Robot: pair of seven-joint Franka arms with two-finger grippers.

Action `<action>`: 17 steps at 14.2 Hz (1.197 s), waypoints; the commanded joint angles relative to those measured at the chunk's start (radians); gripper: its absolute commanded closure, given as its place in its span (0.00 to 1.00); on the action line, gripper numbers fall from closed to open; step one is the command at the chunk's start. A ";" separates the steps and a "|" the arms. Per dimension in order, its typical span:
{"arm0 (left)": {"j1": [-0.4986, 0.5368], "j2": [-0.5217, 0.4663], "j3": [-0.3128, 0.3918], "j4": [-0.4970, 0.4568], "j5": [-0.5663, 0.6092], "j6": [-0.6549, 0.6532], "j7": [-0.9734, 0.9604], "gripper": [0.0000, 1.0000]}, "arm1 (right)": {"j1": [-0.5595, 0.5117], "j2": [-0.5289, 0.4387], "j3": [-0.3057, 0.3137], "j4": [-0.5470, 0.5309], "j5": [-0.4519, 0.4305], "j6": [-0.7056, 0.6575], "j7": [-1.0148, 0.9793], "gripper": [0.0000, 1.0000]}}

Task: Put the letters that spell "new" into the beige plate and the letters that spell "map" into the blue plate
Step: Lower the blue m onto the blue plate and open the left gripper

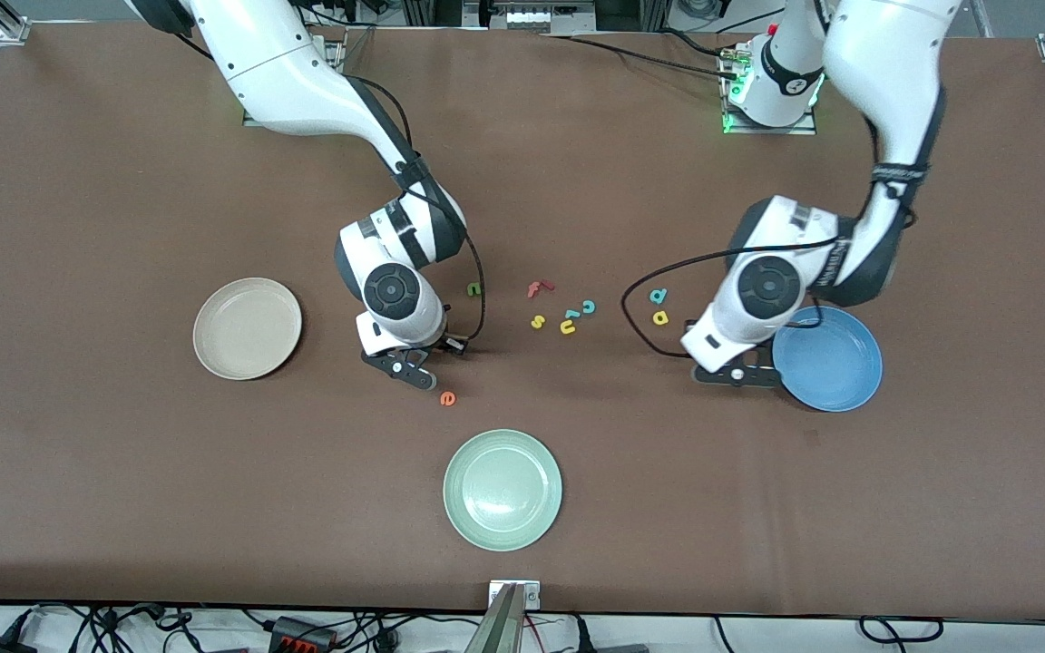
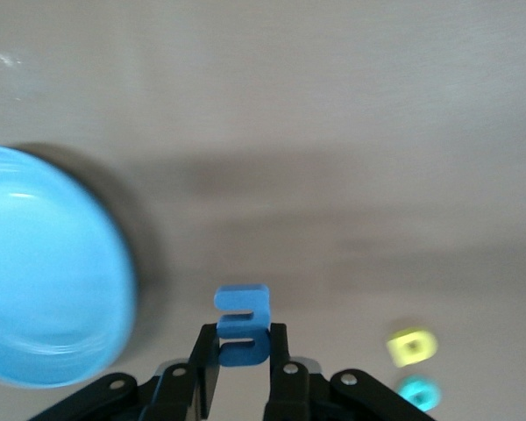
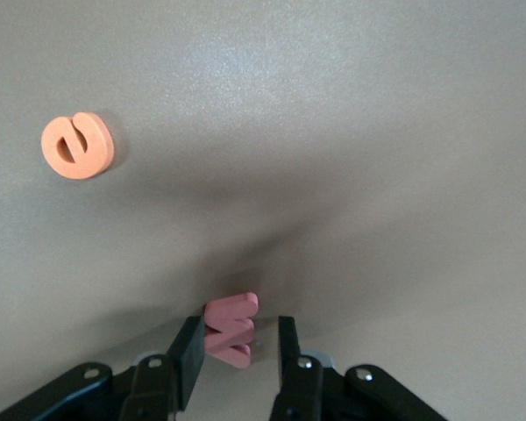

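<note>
The blue m (image 2: 243, 324) is pinched between the jaws of my left gripper (image 2: 244, 346), which is shut on it raised over the table beside the blue plate (image 1: 828, 358). The yellow p (image 1: 660, 317) and teal a (image 1: 658, 296) lie close by, toward the middle. My right gripper (image 3: 241, 338) is down at the table with the salmon-pink w (image 3: 232, 329) between its open jaws; the w touches one finger and a gap shows at the other. The orange e (image 1: 447, 398) lies just nearer the camera than that gripper. The dark green n (image 1: 474, 289) lies farther off. The beige plate (image 1: 248, 328) holds nothing.
Mid-table lie a red f (image 1: 539, 288), a teal c (image 1: 589, 307), a yellow s (image 1: 538, 321) and a yellow u (image 1: 568, 327). A pale green plate (image 1: 502, 490) sits near the front edge. A black cable loops off the left wrist over the table.
</note>
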 commanded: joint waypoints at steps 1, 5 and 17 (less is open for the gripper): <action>0.083 -0.018 -0.004 -0.012 0.064 -0.046 0.166 0.88 | 0.007 0.013 -0.011 0.022 0.000 -0.009 -0.007 0.58; 0.213 0.003 -0.011 -0.082 0.085 0.063 0.332 0.87 | 0.009 0.015 -0.013 0.054 -0.004 -0.008 -0.008 0.58; 0.240 -0.012 -0.319 -0.096 0.064 0.046 -0.112 0.00 | 0.021 0.036 -0.011 0.047 -0.003 -0.003 0.006 0.58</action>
